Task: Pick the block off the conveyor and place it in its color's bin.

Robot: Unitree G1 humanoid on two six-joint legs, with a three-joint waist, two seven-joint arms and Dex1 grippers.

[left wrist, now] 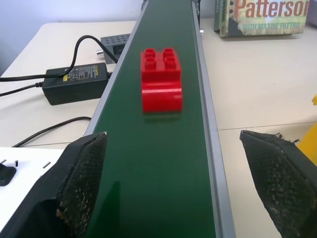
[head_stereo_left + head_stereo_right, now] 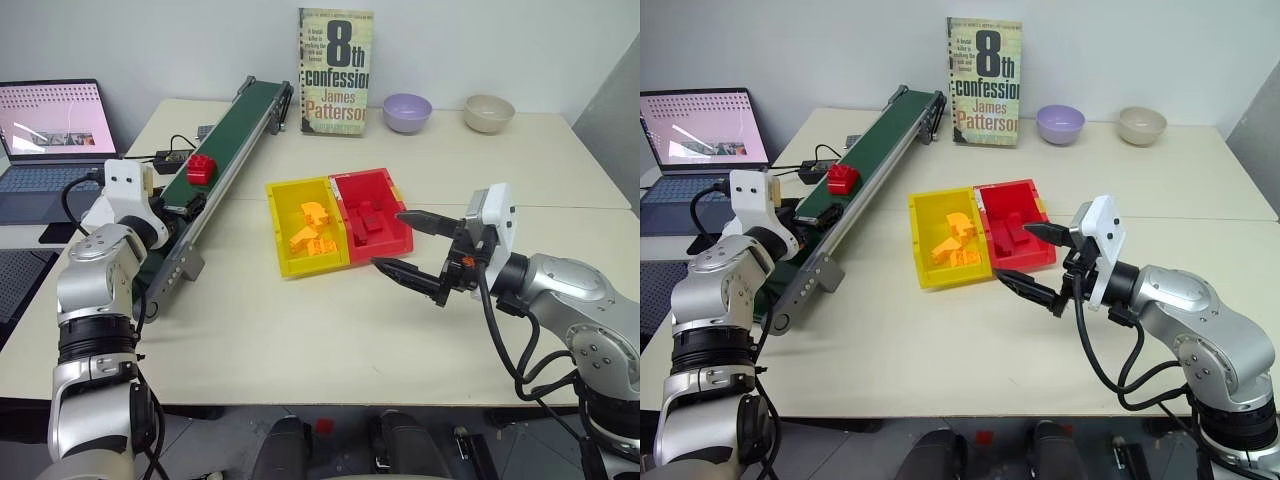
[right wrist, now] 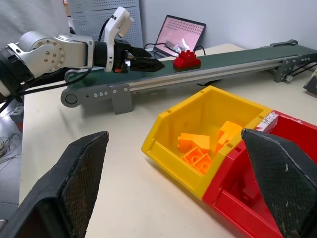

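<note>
The red block [image 2: 201, 167] with studs on top lies on the dark green conveyor [image 2: 235, 130], roughly at mid length. My left gripper [image 1: 173, 136] is open and level just above the belt, a short way before the block [image 1: 161, 79], with nothing between its fingers. It also shows as the left gripper [image 3: 148, 62] pointing at the brick. The red bin [image 2: 402, 232] holds a few red bricks [image 2: 368, 222]. My right gripper [image 2: 390, 240] hangs open and empty at the bin's near right corner.
A yellow bin [image 2: 285, 225] with orange bricks [image 2: 312, 228] joins the red one on its left. A book [image 2: 335, 70], a purple bowl [image 2: 407, 110] and a beige bowl [image 2: 489, 112] stand at the back. A laptop [image 2: 55, 130] and power adapter [image 1: 74, 82] lie left of the belt.
</note>
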